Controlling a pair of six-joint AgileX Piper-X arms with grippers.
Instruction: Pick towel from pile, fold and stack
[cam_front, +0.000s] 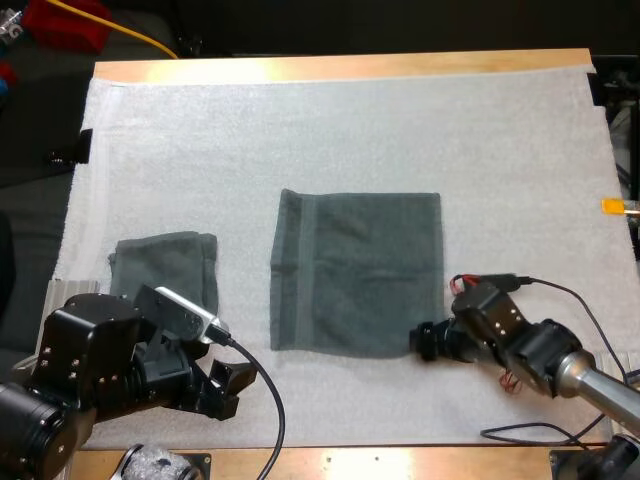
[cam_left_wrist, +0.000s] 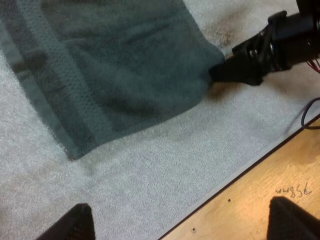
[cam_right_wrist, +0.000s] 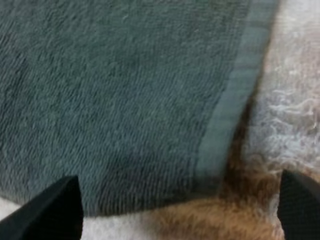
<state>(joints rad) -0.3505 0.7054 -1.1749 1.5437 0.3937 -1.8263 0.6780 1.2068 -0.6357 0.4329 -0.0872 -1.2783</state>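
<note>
L gripper (cam_front: 228, 385) is closest, high over the mat (cam_front: 400, 130) nr its near edge. Its fingers (cam_left_wrist: 75, 226) stand wide apart w/ only mat and a strip of table (cam_left_wrist: 260, 200) btwn them: released, holding nothing. The towel (cam_front: 355, 270) lies just ahead of it, near-left corner well below, not touching.

Towel is spread flat mid-mat, roughly square, w/ a hem band down its left side.

R gripper (cam_front: 425, 342) is at the towel's near-right corner. Right wrist view: fingers (cam_right_wrist: 52, 207) apart, one over the cloth, the other over bare mat, hem edge running btwn them, so open, not pinching. Left wrist view has its tip right at that corner.

Folded towel (cam_front: 165, 265) sits on the mat's left side, apart from the flat one, just beyond the L arm.
</note>
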